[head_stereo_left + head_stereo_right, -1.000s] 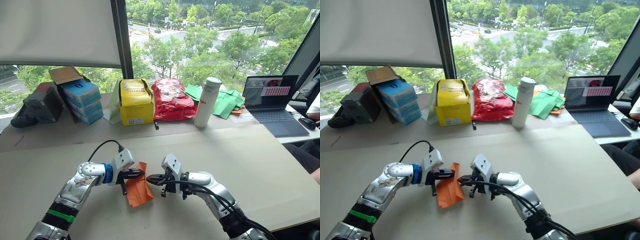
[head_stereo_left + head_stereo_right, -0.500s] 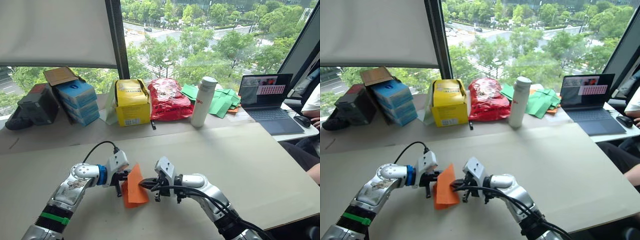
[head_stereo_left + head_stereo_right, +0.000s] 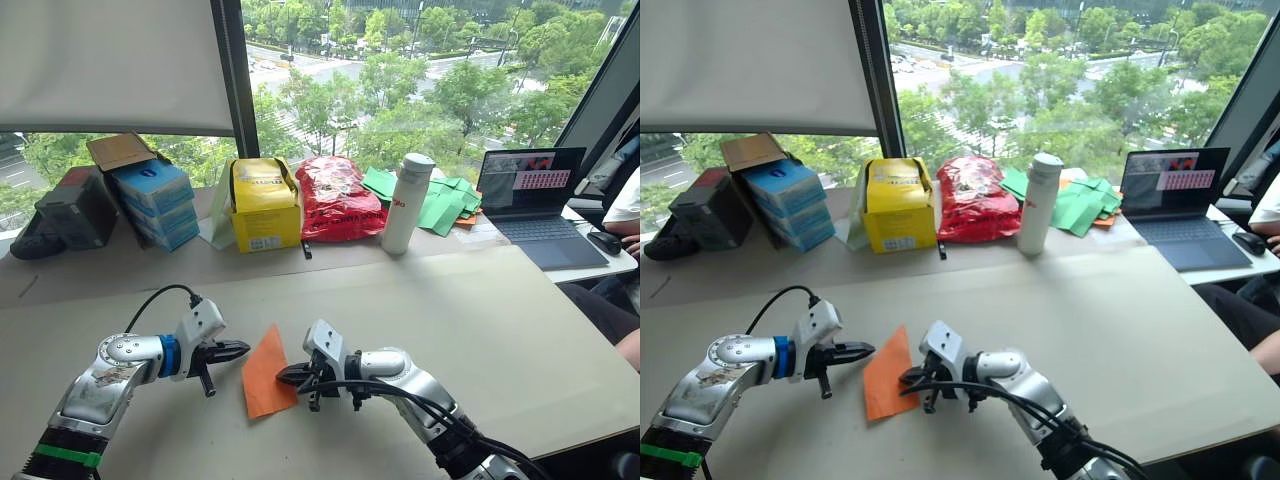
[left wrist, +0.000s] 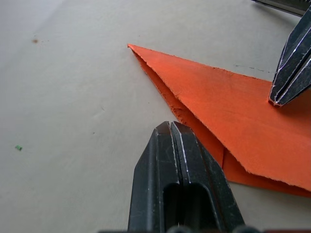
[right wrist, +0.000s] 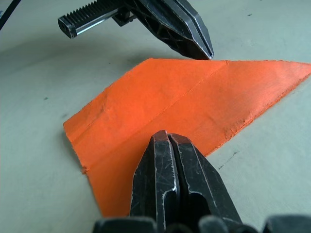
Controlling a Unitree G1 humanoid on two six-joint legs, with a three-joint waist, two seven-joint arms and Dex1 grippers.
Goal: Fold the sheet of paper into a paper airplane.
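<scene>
Left wrist view | left fingers (image 4: 170, 127) pressed together | right fingers (image 5: 169, 138) together, hiding paper airplane (image 5: 194, 99) edge

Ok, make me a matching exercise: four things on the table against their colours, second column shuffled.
Things:
1. folded paper between the two pincers
2. carton by the window
3. bottle
4. loose sheets beside the laptop

Colours:
A. white
B. green
C. orange
D. yellow

Pairs: 1-C, 2-D, 3-A, 4-B

Open table (image 3: 480, 310) ahead — clutter along window
</scene>
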